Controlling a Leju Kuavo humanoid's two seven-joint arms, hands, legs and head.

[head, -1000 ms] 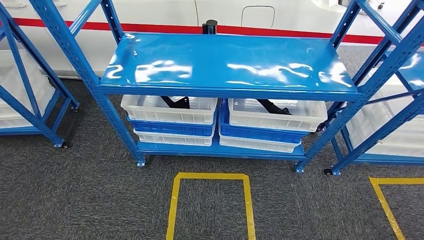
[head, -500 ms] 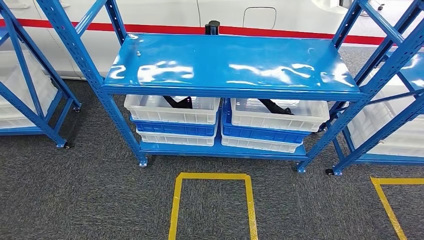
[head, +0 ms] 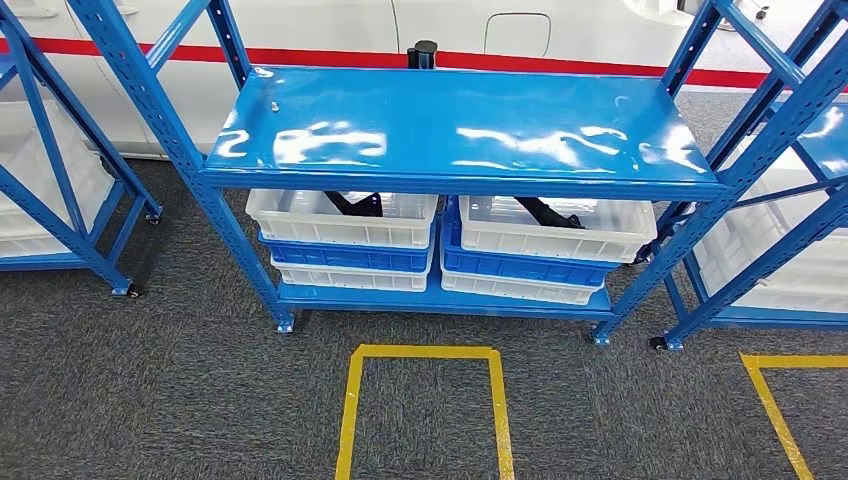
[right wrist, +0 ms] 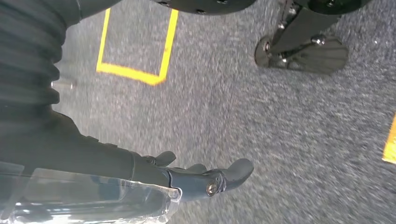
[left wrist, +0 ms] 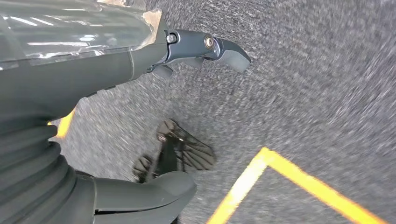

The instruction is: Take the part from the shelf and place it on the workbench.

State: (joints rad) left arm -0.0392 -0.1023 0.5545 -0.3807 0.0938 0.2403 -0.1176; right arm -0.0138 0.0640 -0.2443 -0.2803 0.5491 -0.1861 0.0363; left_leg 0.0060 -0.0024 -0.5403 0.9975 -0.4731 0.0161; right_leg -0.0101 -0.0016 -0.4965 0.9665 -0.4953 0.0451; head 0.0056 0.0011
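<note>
Two black parts lie in white bins on the blue shelf's lower level: one part (head: 352, 203) in the left bin (head: 340, 232), another part (head: 545, 212) in the right bin (head: 555, 242). The upper deck of the shelf (head: 450, 120) hides most of each part. My left hand (left wrist: 116, 60) hangs over grey carpet, fingers stretched out and apart from the thumb, holding nothing. My right hand (right wrist: 140, 172) hangs the same way, with nothing in it.
Each white bin sits on a stack of blue and white bins. More blue racks with white bins stand at the left (head: 40, 190) and right (head: 790, 250). A yellow taped rectangle (head: 425, 352) marks the carpet before the shelf. A white vehicle body with a red stripe (head: 330, 57) runs behind.
The whole head view has shifted very slightly, so the camera has moved a little. The shelf, bins and parts keep their places.
</note>
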